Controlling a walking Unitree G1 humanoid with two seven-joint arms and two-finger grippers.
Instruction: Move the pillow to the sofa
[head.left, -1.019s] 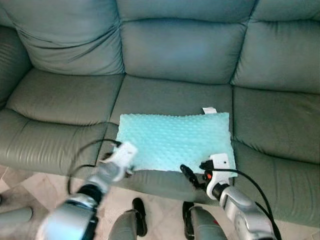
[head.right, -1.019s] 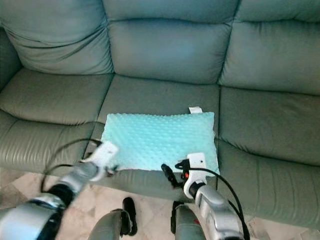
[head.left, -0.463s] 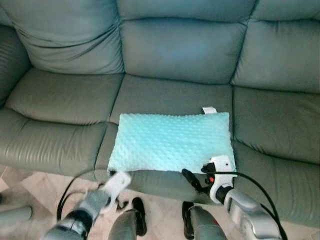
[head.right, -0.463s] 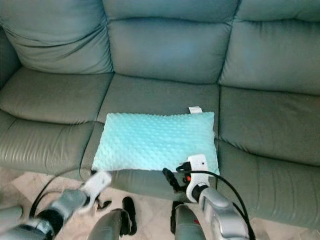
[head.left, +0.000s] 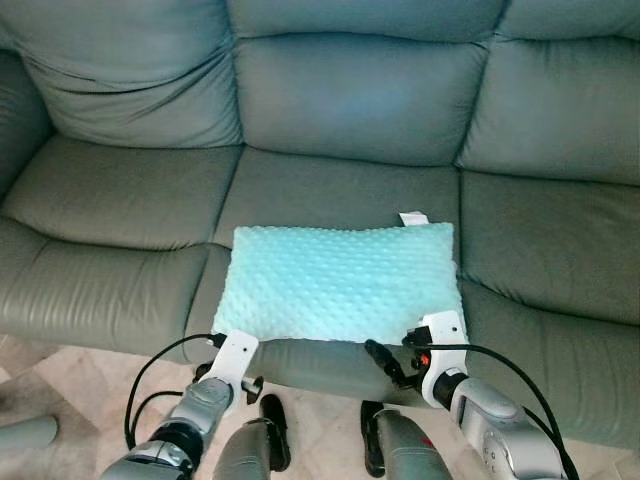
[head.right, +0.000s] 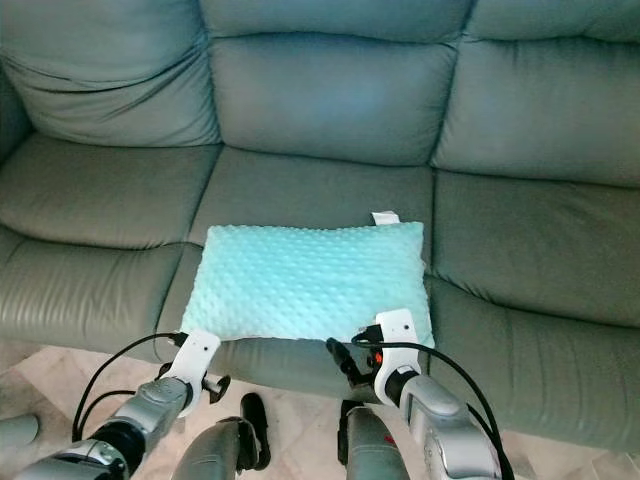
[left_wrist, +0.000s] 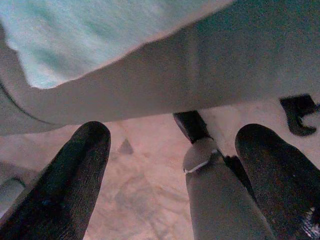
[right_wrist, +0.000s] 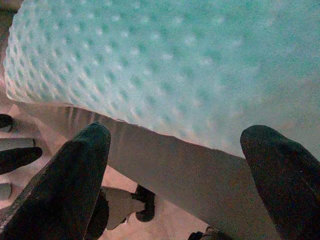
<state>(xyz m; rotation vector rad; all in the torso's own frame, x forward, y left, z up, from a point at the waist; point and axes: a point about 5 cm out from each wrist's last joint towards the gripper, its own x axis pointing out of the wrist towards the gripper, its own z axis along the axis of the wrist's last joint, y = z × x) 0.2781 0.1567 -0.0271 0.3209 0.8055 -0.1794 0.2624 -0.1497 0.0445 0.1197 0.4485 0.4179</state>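
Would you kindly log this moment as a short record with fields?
pillow: aqua dotted pillow lying flat on the middle seat, white tag at its far right corner
sofa: grey-green leather sofa
left pincer: left pincer open, below the seat's front edge, off the pillow
right pincer: right pincer open, at the pillow's near right corner, holding nothing

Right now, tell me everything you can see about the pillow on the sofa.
The pillow is a mint-green rectangle with a raised dotted, plush-looking cover and a small white tag at its far right corner. It lies flat on the sofa's middle seat cushion, its long side along the front edge, near corners slightly overhanging. Only the cushion touches it; the left gripper and right gripper are open, just off its front edge.
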